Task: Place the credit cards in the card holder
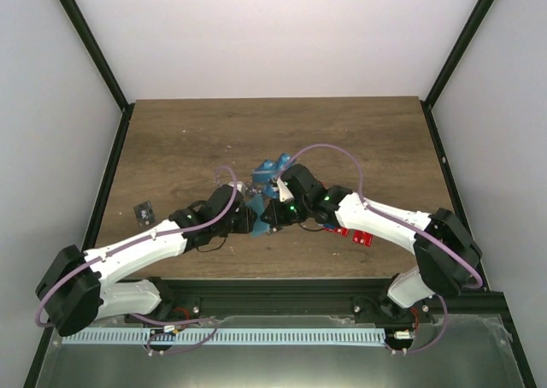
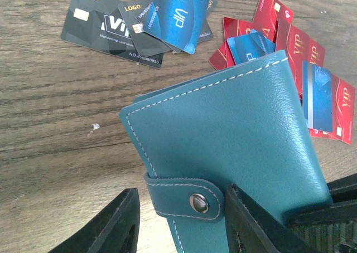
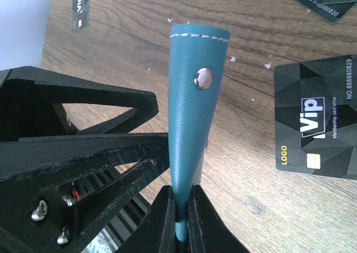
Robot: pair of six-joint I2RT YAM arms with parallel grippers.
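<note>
While in the right pincer (image 3: 179, 200), card holder (image 3: 189, 113) lengthwise, snap end foremost

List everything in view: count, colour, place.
card holder: one, teal, strap snapped, held on edge at table centre.
blue cards: several, bright blue, overlapping beyond the holder, some on the red ones.
red cards: several, red, overlapping right of the holder.
black cards: at least two, beside the blue pile.
lone black card: one, table's left side.
table: one, brown wood.
right gripper: one, black, shut on the holder's edge.
left gripper: one, black, jaws apart around the holder's strap.
</note>
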